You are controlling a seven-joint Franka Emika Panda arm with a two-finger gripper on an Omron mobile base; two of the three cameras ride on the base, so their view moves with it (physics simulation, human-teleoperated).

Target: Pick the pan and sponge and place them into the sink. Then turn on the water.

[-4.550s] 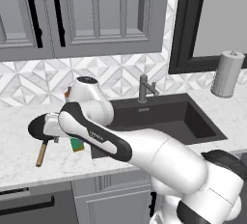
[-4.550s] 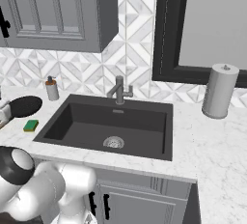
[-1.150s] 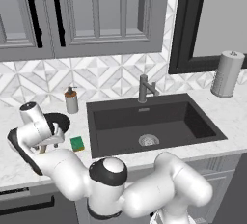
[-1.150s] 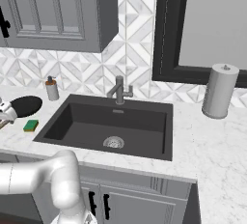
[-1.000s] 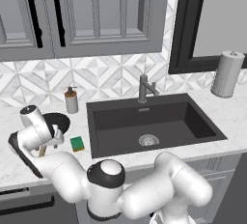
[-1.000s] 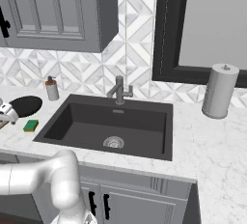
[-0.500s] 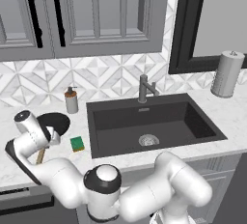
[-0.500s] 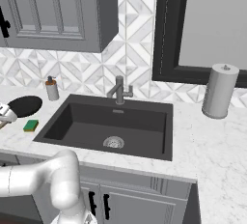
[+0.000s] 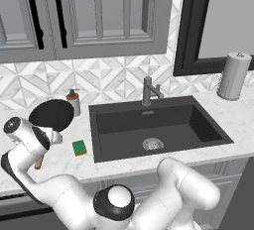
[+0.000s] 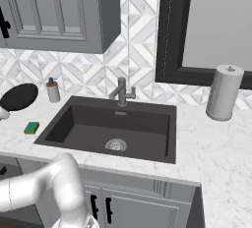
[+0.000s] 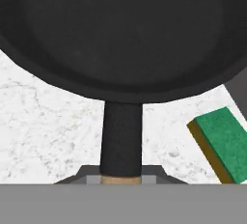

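The black pan point(image 9: 52, 114) is tilted up off the counter at the left of the sink point(image 9: 200, 125). My gripper point(image 9: 50, 136) is shut on the pan's handle, whose wooden end point(image 9: 38, 162) sticks out below the hand. In the hand view the pan point(image 11: 120, 30) spreads across the top, its dark handle neck point(image 11: 121, 138) running down between my fingertips. The green and yellow sponge point(image 9: 79, 147) lies on the counter between pan and sink; it is the sponge point(image 11: 224, 143) at the right in the hand view. No water runs from the faucet point(image 9: 149, 91).
A soap bottle point(image 9: 74, 102) stands by the wall behind the pan. A paper towel roll point(image 9: 233, 75) stands at the far right of the counter. Wall cabinets hang above the left counter. From the right side I see the pan point(image 10: 19, 97), sponge point(image 10: 32, 128) and sink point(image 10: 170, 133).
The gripper has shut on the pan's handle. The pan has come up off the counter and tilted. The sponge has not moved.
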